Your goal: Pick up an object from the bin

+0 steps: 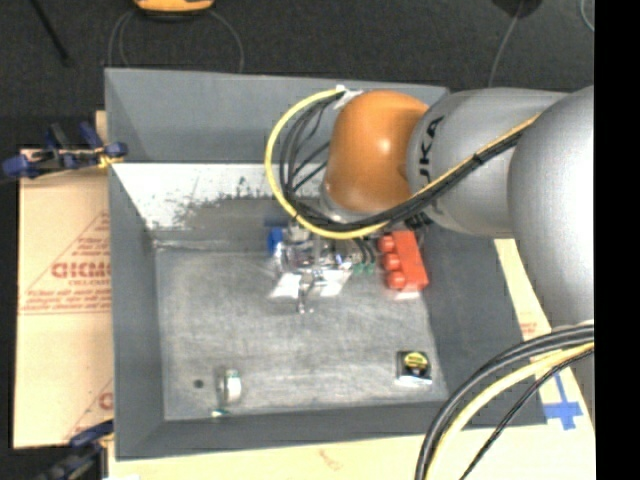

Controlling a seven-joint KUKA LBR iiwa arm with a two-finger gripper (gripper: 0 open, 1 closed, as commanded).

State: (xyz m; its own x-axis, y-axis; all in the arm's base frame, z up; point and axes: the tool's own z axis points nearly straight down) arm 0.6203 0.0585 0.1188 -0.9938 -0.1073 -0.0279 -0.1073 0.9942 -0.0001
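End effector [305,280]: hanging low in bin [200,308] beside red block [403,261]; grasp state cannot be told.
Handling, red block: appearing rigid, light; narrow sides likely offering best hold.

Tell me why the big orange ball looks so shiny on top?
In the camera view, light, probably from lamps above, leaves a pale glare patch on the arm's orange cover. The same light bounces off the bin's sloping back wall, which looks almost white, while the left wall looks dull grey.
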